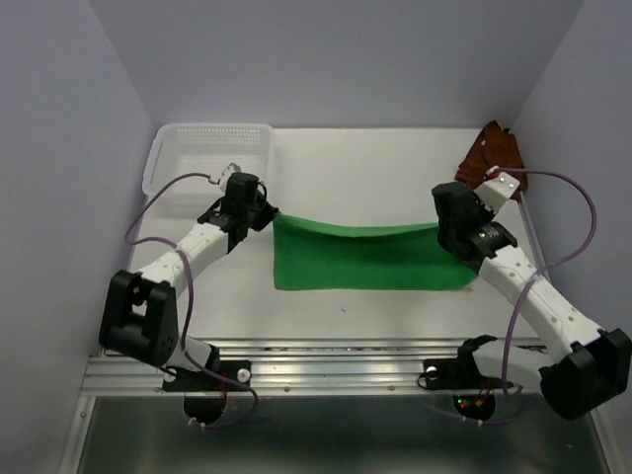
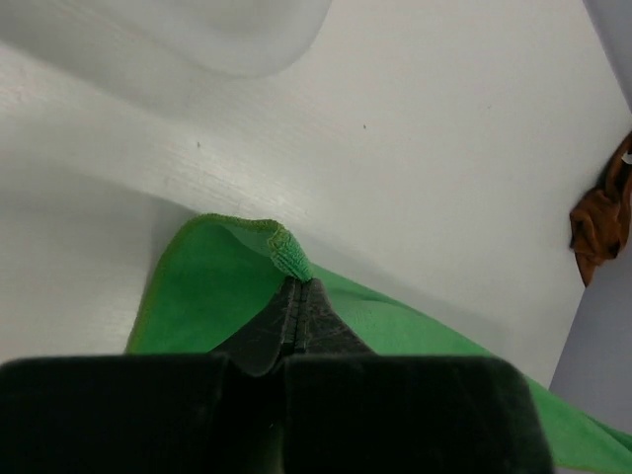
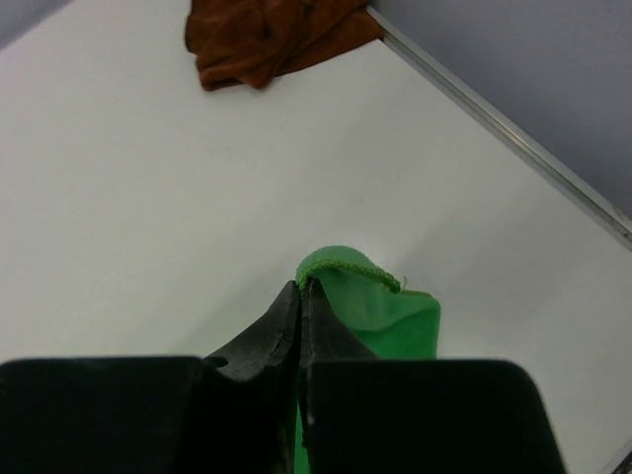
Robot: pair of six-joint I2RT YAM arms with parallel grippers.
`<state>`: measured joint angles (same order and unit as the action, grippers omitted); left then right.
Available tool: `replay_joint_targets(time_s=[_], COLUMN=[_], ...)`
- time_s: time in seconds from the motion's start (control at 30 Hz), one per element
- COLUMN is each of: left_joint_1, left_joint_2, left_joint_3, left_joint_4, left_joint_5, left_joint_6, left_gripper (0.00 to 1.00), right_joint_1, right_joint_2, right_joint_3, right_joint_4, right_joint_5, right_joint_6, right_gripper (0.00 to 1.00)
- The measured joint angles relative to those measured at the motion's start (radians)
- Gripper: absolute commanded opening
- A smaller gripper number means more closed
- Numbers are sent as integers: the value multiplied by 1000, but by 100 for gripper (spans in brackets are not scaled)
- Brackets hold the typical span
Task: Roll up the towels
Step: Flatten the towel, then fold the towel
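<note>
The green towel (image 1: 367, 262) lies spread across the table middle, its far edge lifted. My left gripper (image 1: 267, 214) is shut on its far left corner; in the left wrist view the pinched green hem (image 2: 288, 255) sticks out past the gripper (image 2: 299, 286). My right gripper (image 1: 446, 235) is shut on the far right corner; in the right wrist view the green corner (image 3: 360, 286) curls beside the gripper (image 3: 301, 288). The rust-brown towel (image 1: 491, 150) lies crumpled at the far right corner, also in the right wrist view (image 3: 267, 35) and the left wrist view (image 2: 604, 212).
A white perforated basket (image 1: 209, 150) stands at the far left, just behind my left arm. Grey walls close the table on the left, back and right. A metal rail (image 1: 326, 370) runs along the near edge.
</note>
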<state>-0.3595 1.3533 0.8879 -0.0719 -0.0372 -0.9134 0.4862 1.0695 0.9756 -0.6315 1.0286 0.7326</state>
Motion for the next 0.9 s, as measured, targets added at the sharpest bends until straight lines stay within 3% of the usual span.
replay_joint_targets(time_s=[0.17,0.23,0.6,0.9], left_joint_1=[5,5,13,14], left_joint_2=[246,303,545,592], left_joint_3=[195,251,523,578], left_joint_4=[47,55,65,38], left_joint_5=[-16,-17,-74,-85], left_joint_6=[14,18,46,67], left_gripper=[0,0,0,0], right_joint_1=[-322,-391,-500,-516], right_joint_2=[159,249,644,673], right_joint_3=[-35,-28,222,232], right_joint_4=[257,359,589,629], right_joint_5=[-242,-332,-621,-671], right_joint_6=[-109,-151,-319,-368], right_gripper=[1,1,1,1])
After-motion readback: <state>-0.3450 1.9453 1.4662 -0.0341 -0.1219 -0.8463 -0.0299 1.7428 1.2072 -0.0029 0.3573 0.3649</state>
